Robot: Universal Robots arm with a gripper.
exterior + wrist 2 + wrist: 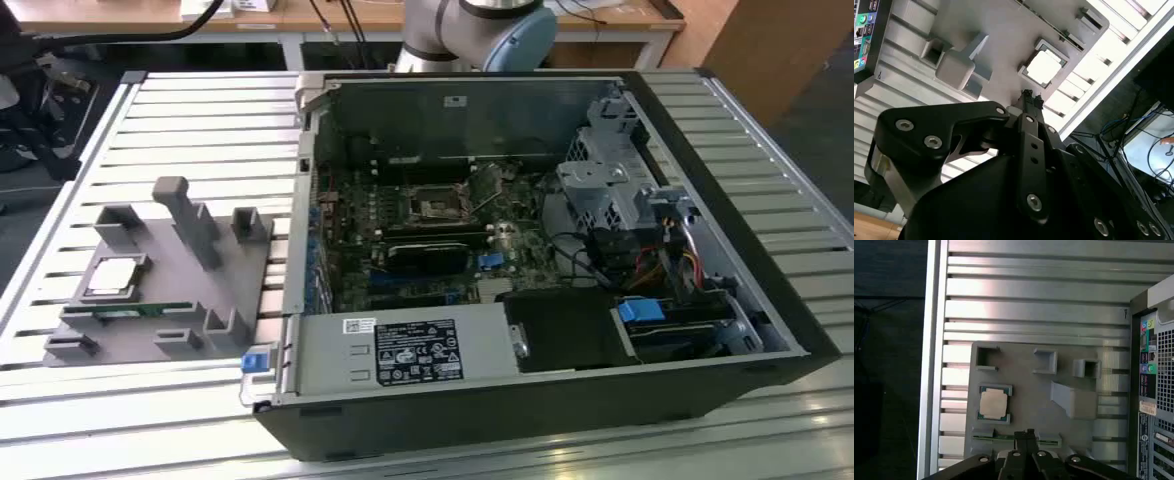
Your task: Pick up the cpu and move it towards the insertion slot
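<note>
Insertion slot (437, 207) in exterior view

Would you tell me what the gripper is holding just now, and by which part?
Nothing: the gripper hangs empty, jaws together, above the grey holder, where the chip lies.

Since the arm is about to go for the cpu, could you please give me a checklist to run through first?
1. cpu lying flat in the grey holder, top uncovered: ok.
2. gripper centred over the cpu: not ok, it sits off to one side, nearer the memory stick.
3. Jaws open for a grasp: not ok, shut.
4. insertion slot free of objects: ok.
5. Slot's latch open: cannot tell.
</note>
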